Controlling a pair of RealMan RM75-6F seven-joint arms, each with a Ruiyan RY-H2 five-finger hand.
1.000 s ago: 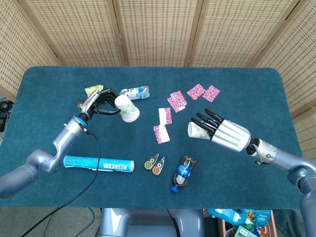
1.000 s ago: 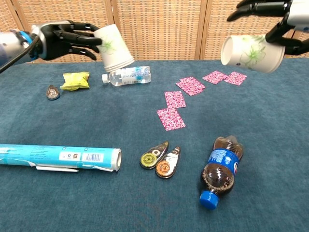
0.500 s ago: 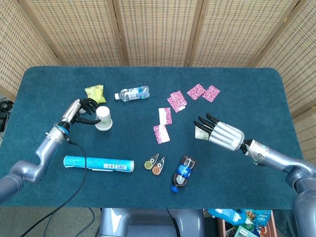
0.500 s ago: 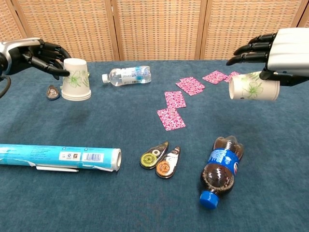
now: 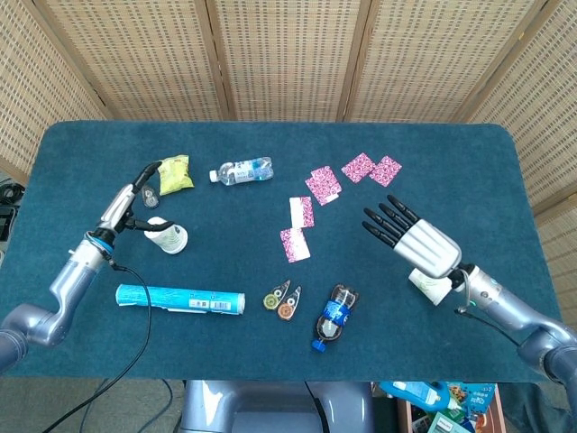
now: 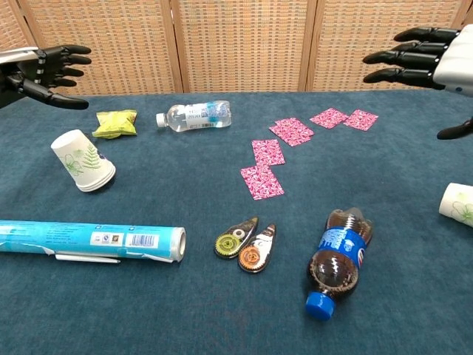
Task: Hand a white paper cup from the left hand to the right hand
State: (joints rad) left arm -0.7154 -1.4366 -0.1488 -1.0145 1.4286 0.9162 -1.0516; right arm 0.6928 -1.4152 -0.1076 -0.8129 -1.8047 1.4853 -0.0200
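Note:
Two white paper cups with green leaf prints are on the blue table. One cup (image 5: 168, 237) (image 6: 82, 161) lies tipped over at the left, just right of my left hand (image 5: 132, 199) (image 6: 38, 70). That hand hovers above the table with fingers spread and nothing in it. The other cup (image 5: 429, 285) (image 6: 459, 203) lies on its side near the right front, partly under my right hand (image 5: 417, 239) (image 6: 432, 54). The right hand is also open, with fingers stretched out and apart from the cup.
A water bottle (image 5: 242, 170) and a yellow-green packet (image 5: 176, 172) lie at the back left. Several pink cards (image 5: 323, 184) are spread mid-table. A cola bottle (image 5: 334, 317), two tape dispensers (image 5: 282, 300) and a long blue-white tube (image 5: 180, 299) lie along the front.
Both hands have let go of their cups. The left cup tipped over on the table and the left hand drew back. The right cup dropped to the table as the right hand opened.

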